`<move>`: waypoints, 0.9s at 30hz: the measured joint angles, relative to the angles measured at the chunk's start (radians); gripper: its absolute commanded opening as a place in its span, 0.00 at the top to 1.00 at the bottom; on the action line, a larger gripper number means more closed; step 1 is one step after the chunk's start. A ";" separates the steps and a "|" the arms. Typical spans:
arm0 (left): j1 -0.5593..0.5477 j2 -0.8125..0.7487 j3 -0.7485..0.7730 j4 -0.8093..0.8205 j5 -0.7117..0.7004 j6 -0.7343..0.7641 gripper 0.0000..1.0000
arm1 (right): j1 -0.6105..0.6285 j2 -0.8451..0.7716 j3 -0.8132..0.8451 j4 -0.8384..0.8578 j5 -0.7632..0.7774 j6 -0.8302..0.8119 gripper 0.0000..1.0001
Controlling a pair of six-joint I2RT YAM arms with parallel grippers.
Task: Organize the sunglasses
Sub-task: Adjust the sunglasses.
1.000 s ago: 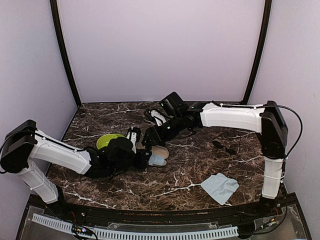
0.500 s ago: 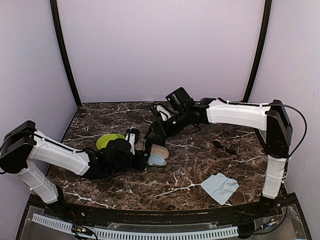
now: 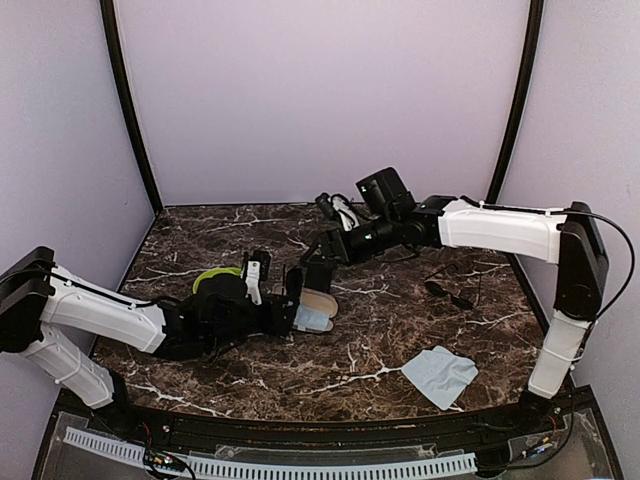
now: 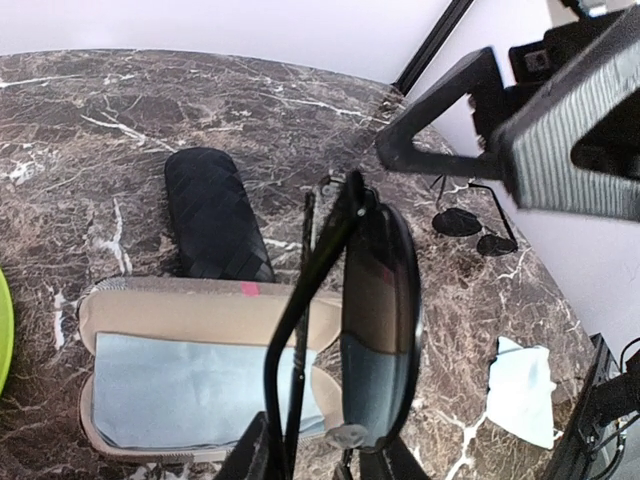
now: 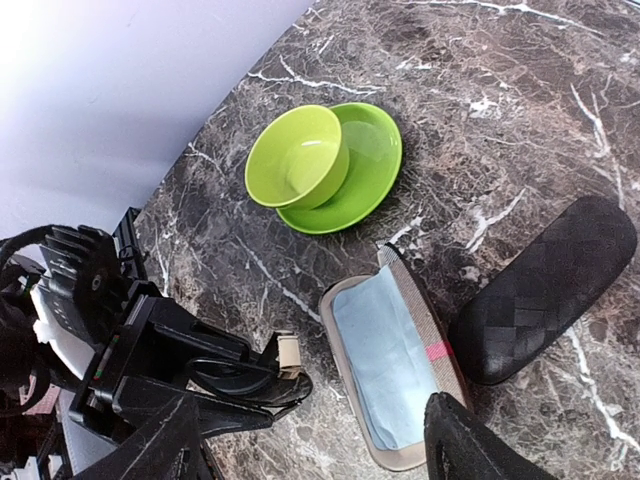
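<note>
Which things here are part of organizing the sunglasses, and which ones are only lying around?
For the job: held sunglasses, in the left end effector; second sunglasses; open case; black case; probably the loose cloth.
Lying about: green bowl; green plate.

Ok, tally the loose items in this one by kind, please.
Sunglasses: 2, the held pair and the lying pair
Cases: 2, the open case and the closed black case
Light blue cloths: 2, the cased cloth and the loose cloth
Green bowl: 1
Green saucer: 1
Total: 8
</note>
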 measured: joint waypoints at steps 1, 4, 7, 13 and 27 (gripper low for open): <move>0.000 -0.003 0.000 0.009 0.004 0.000 0.70 | 0.002 0.000 -0.014 0.016 -0.010 0.007 0.17; 0.000 -0.003 -0.003 0.031 0.017 0.000 0.70 | 0.006 0.000 -0.045 0.060 -0.040 0.031 0.16; 0.000 -0.003 -0.012 0.054 0.029 -0.002 0.70 | 0.013 0.002 -0.055 0.102 -0.074 0.055 0.17; 0.000 -0.003 -0.016 0.066 0.040 -0.003 0.70 | 0.038 0.018 -0.053 0.162 -0.119 0.082 0.19; 0.000 -0.003 -0.016 0.072 0.044 -0.002 0.70 | 0.072 0.049 -0.032 0.169 -0.145 0.095 0.22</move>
